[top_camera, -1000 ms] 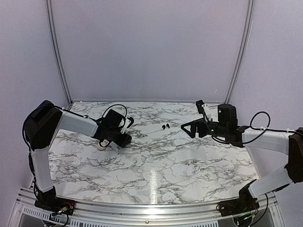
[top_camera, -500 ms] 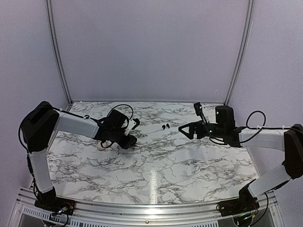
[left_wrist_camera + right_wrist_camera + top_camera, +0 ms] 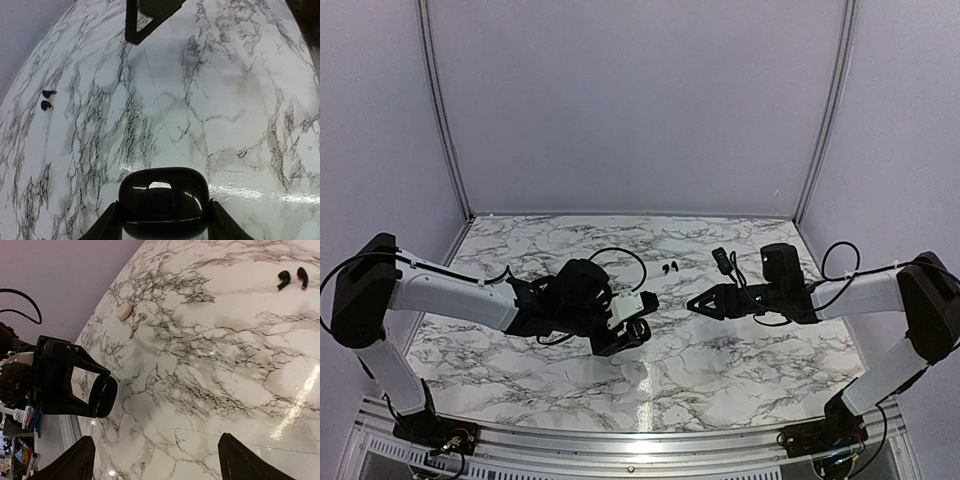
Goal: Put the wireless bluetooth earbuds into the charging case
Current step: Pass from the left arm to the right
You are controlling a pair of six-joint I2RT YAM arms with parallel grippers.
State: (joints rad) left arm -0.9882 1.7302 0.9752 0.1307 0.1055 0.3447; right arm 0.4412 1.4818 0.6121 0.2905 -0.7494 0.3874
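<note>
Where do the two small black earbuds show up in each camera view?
Top external: two small black earbuds, near the picture's centre.
Left wrist: far left, upper half.
Right wrist: top right corner.
Shared landmark: glossy black rounded lump held in the left gripper.

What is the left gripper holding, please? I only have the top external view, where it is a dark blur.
Observer: The left gripper is shut on a rounded, glossy black case.
Operator: Thank you. Is the right gripper carrying anything?
Observer: No, its wrist view shows it open, with nothing in it.
Operator: Does the left arm hide anything from me?
Observer: Yes, a pale pink case with two white earbuds beside it.
</note>
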